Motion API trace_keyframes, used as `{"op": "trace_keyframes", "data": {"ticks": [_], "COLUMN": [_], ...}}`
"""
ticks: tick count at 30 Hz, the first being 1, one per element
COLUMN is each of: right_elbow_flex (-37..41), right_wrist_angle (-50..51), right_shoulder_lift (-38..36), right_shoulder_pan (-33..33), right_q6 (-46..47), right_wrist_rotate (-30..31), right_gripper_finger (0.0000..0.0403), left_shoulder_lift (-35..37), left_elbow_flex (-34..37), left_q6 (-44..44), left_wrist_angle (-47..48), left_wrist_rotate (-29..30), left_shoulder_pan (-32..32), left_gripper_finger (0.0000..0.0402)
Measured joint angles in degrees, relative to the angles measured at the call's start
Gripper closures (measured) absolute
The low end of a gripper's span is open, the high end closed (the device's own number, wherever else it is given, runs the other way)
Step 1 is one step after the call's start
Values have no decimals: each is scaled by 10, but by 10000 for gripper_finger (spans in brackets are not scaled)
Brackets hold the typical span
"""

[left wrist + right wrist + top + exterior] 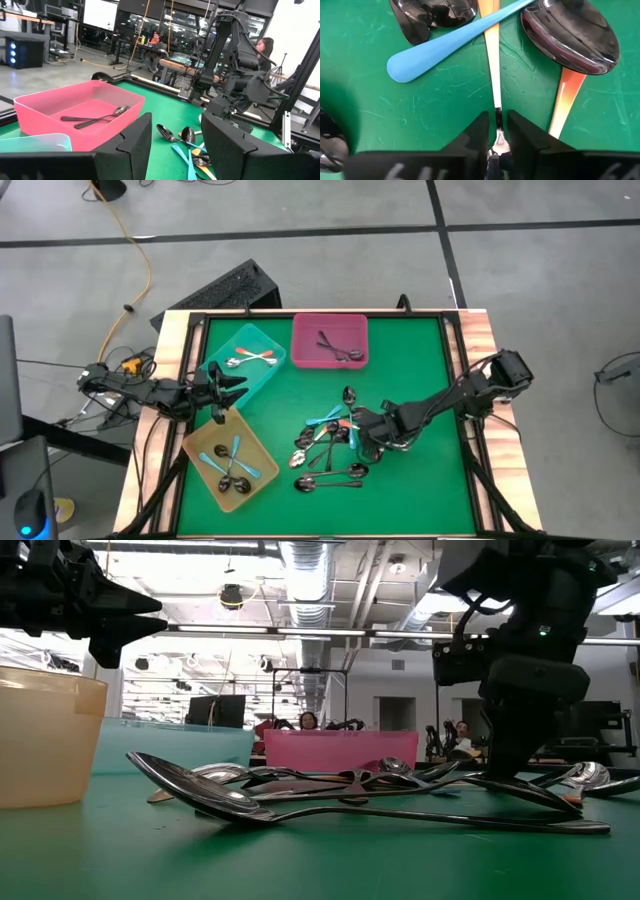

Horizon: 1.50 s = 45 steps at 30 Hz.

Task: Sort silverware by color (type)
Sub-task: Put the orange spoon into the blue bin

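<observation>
Trays line the left and far sides of the green table point(400, 370): a yellow tray point(205, 445) near the left edge holds blue-handled spoons point(235, 455), a teal tray point(262, 375) beyond it holds orange-handled spoons point(252, 359), and a pink tray point(305, 340) at the far edge holds dark spoons point(338, 350). The left gripper point(218, 392) hangs between the yellow and teal trays, its fingers partly open and holding nothing. Near the table's middle lies the unsorted pile of spoons point(325, 455). The right gripper point(496, 137) is down at the pile's right side, its fingers pinching the thin neck of an orange-handled spoon point(492, 55) lying flat on the table.
</observation>
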<state>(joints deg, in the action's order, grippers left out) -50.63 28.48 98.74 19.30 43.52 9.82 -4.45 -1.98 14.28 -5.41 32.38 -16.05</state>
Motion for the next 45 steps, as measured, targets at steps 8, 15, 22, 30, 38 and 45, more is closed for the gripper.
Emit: {"op": "trace_keyframes", "data": {"ticks": [8, 15, 22, 30, 38, 45], "right_elbow_flex": [0, -15, -71, -129, -198, -257], "right_wrist_angle": [1, 20, 89, 156, 215, 206], "right_shoulder_lift": [0, -6, -12, -14, -16, -16], "right_shoulder_pan": [-15, -15, -17, -18, -12, -9], "right_q6": [-1, -6, -40, -64, -88, -123], "right_wrist_rotate": [-18, -24, -31, -27, -62, -66], "right_gripper_finger": [394, 397, 399, 400, 401, 401], "left_shoulder_lift": [0, 0, 0, 0, 0, 0], "left_elbow_flex": [0, 0, 0, 0, 0, 0], "left_q6": [0, 1, 1, 1, 1, 1], "left_wrist_angle": [4, 4, 4, 6, 6, 6], "left_wrist_rotate": [0, 0, 0, 0, 0, 0], "left_shoulder_pan": [0, 0, 0, 0, 0, 0], "left_gripper_finger": [243, 243, 243, 243, 243, 243]}}
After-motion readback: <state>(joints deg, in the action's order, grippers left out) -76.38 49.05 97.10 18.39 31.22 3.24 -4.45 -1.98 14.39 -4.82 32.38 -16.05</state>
